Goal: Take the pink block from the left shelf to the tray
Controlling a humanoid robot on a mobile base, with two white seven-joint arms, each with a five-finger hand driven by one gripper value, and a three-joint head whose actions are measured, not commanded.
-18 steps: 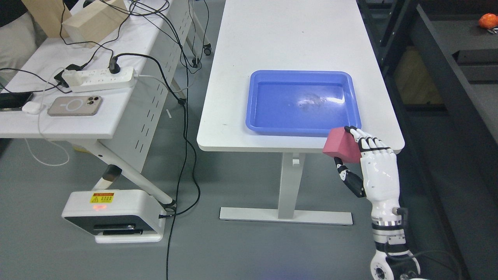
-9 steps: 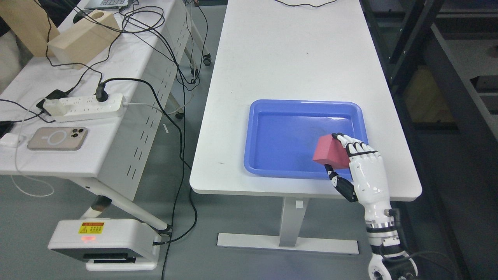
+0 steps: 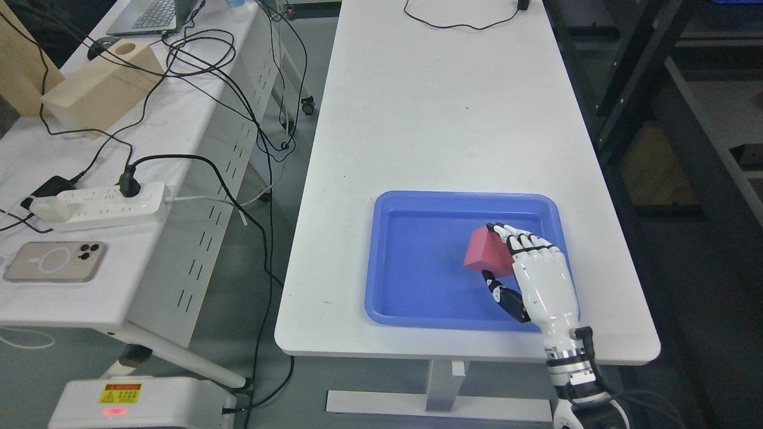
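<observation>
**Pink block held over the blue tray**

The long white surface [image 3: 441, 119] fills the middle of the head view, running away from the camera, with a black cable lying across its far end. To its left stands a second white surface [image 3: 89, 196] crowded with gear: a pale wooden box [image 3: 98, 89] with a round hole in its top, a laptop [image 3: 149, 15] at the far edge, a white power strip [image 3: 98, 205] with a black plug in it, a phone [image 3: 55, 261] lying face down, and a tangle of black cables. Dark shelving [image 3: 685, 119] lines the right side.

On the near part of the middle surface sits the blue tray [image 3: 405, 280]. The right robot hand [image 3: 524, 274] reaches in from the lower right, its white back turned up, over the tray's right half. Its fingers [image 3: 518, 241] curl over the top of the pink block [image 3: 486, 253] and the dark thumb presses from below, so the block is gripped. The block shows inside the tray's outline, right of centre; whether it touches the tray floor cannot be told.
</observation>
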